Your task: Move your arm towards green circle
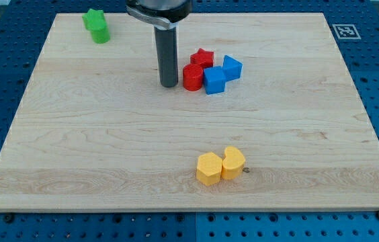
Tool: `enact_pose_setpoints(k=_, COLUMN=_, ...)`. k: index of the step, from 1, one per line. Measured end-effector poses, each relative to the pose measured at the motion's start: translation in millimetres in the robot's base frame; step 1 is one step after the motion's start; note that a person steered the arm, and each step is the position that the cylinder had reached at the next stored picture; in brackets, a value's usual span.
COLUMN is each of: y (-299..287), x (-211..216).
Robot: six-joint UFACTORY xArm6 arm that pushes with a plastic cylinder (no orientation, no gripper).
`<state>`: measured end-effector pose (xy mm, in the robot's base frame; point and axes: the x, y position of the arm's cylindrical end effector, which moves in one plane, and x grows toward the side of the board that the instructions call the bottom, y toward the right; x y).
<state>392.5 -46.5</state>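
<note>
Green block (97,26), far from my tip (169,85)

The arm's mount (158,9) is cut off by the view's top; green block's (97,26) shape unclear.

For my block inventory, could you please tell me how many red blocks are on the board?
2. A red cylinder sits just right of my tip; a red star sits behind it toward the view's top, beside two blue blocks. None looks hidden.
</note>
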Motion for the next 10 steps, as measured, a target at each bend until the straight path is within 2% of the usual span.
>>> enact_pose_setpoints(k=2, y=-25.3, x=-18.7)
enact_pose_setpoints(k=4, y=-75.5, x=-23.5)
enact_pose_setpoints(k=5, y=-95.6, x=-39.8)
enact_pose_setpoints(k=10, y=-121.5, x=-54.5)
